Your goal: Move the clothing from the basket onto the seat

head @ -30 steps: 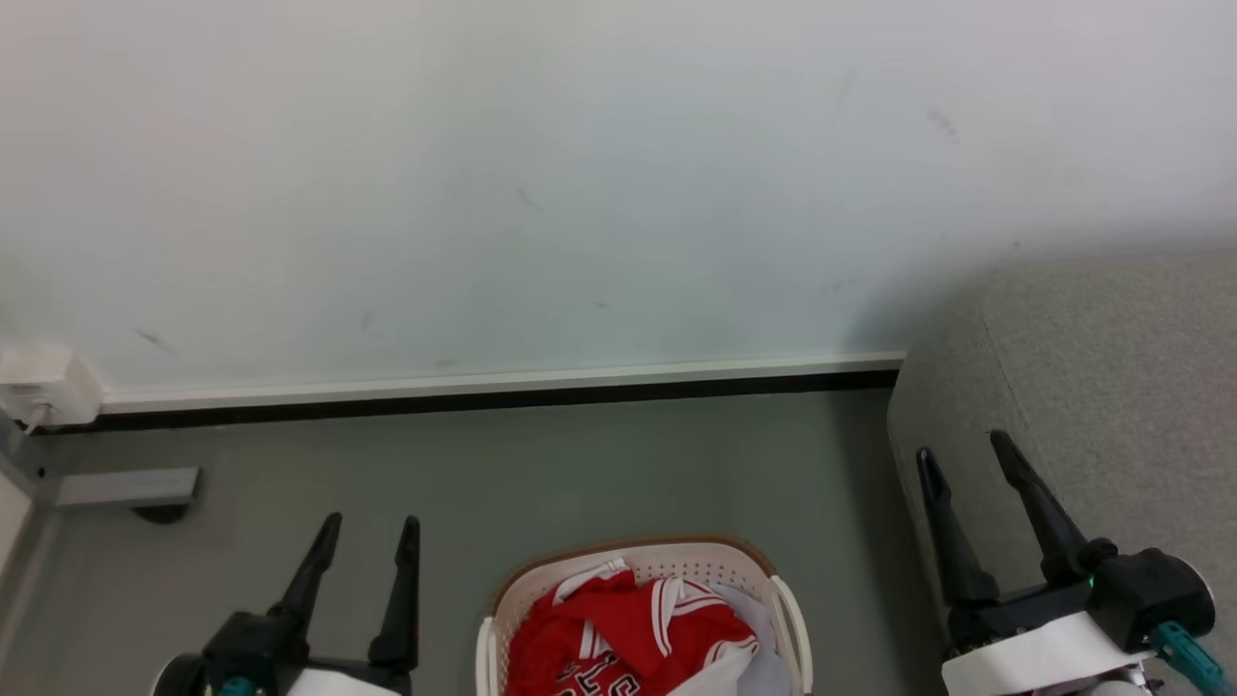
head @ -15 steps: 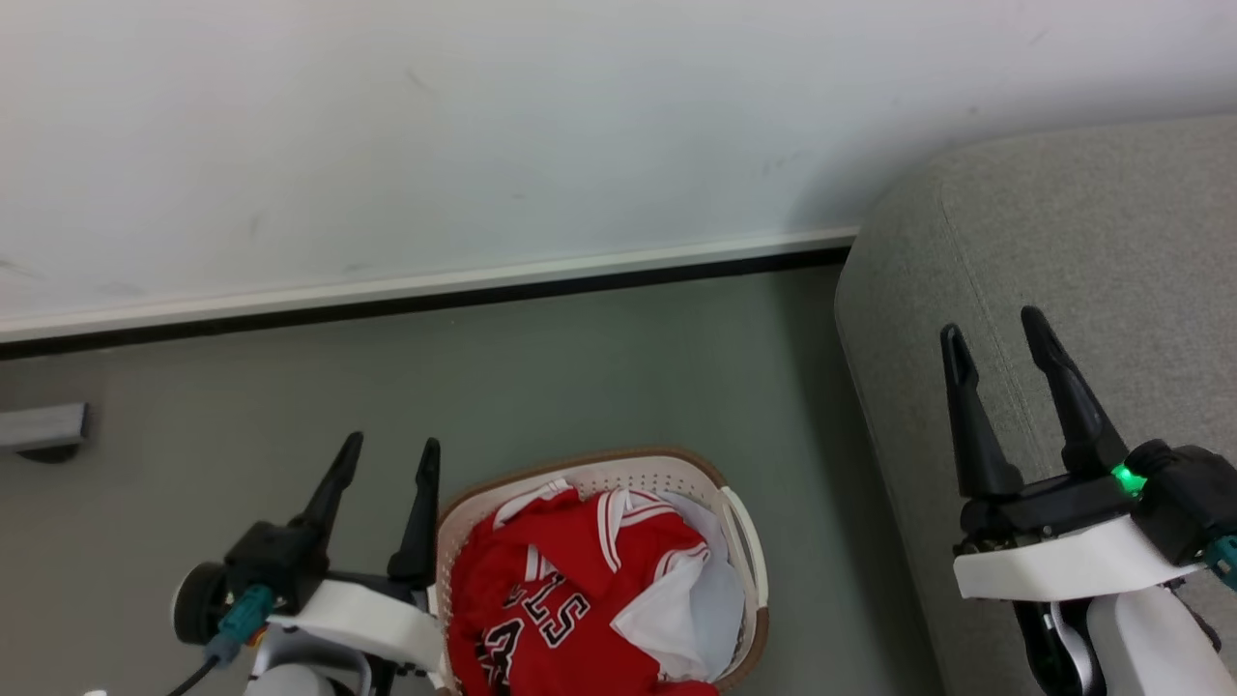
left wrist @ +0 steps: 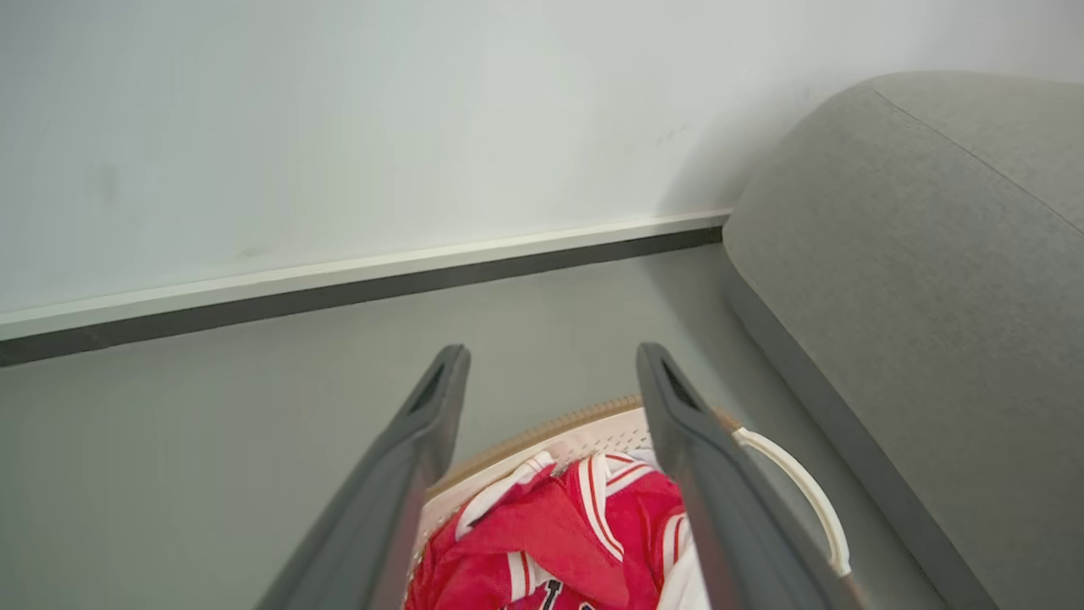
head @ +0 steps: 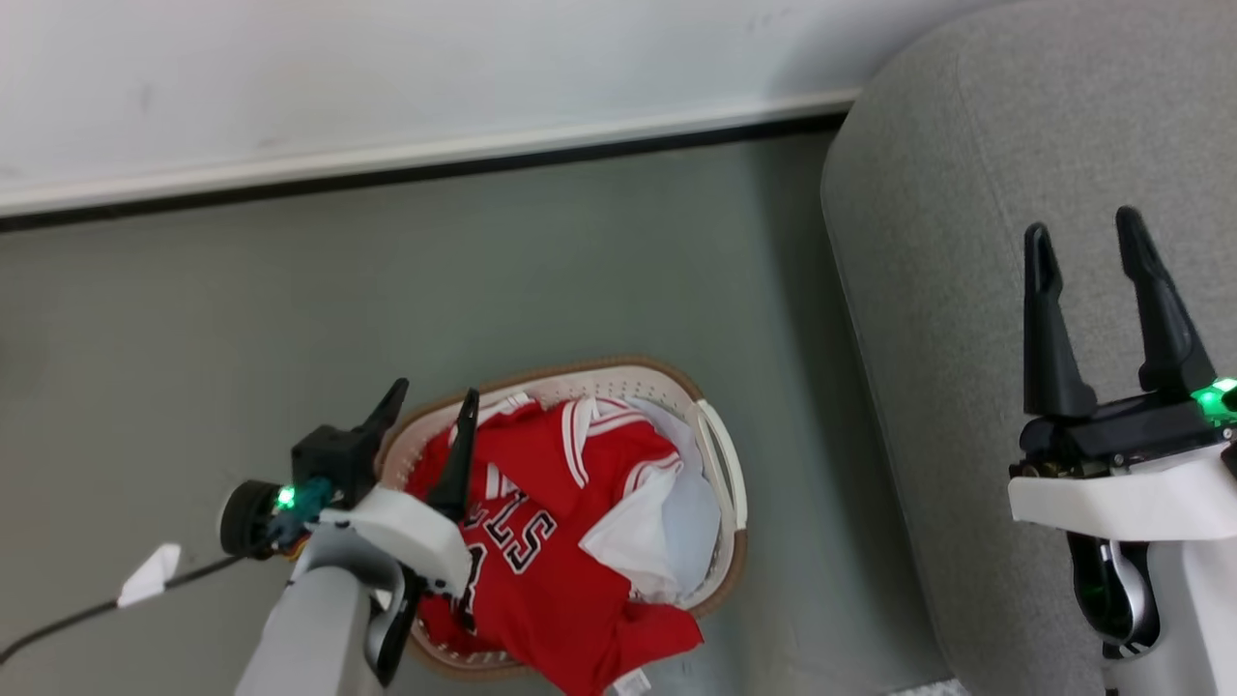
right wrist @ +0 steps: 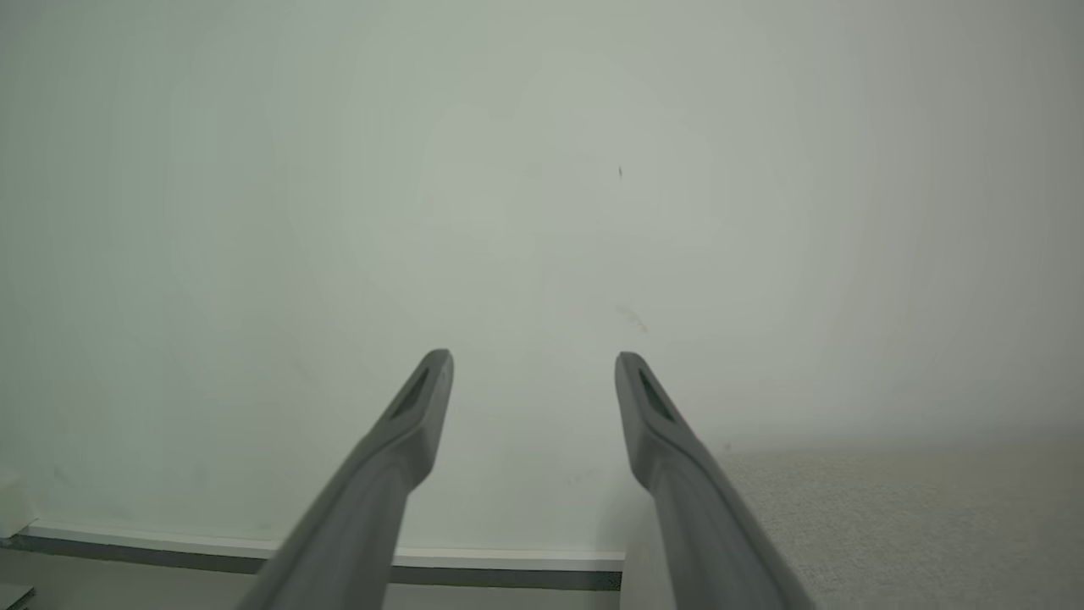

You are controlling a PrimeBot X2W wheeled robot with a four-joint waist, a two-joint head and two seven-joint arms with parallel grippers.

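The red clothing (head: 556, 541) with black-and-white lettering lies heaped in the cream basket (head: 720, 464) on the grey floor, one corner spilling over the near rim. A pale white cloth (head: 667, 527) lies beside it in the basket. My left gripper (head: 433, 396) is open above the basket's left rim, nothing between its fingers; the left wrist view has the clothing (left wrist: 550, 542) and basket (left wrist: 593, 436) just below that gripper (left wrist: 550, 356). The grey seat (head: 947, 271) stands to the right. My right gripper (head: 1082, 227) hovers open over it, facing the wall in its wrist view (right wrist: 533, 360).
A white wall with a white and dark skirting strip (head: 406, 164) runs behind the basket. A black cable with a white tag (head: 150, 575) trails from the left wrist. Bare grey floor (head: 193, 338) lies left of and behind the basket.
The head camera has tilted down, so wall and skirting slid up the picture. My left gripper has come over the basket's left rim. The right gripper stands about as high as before over the seat.
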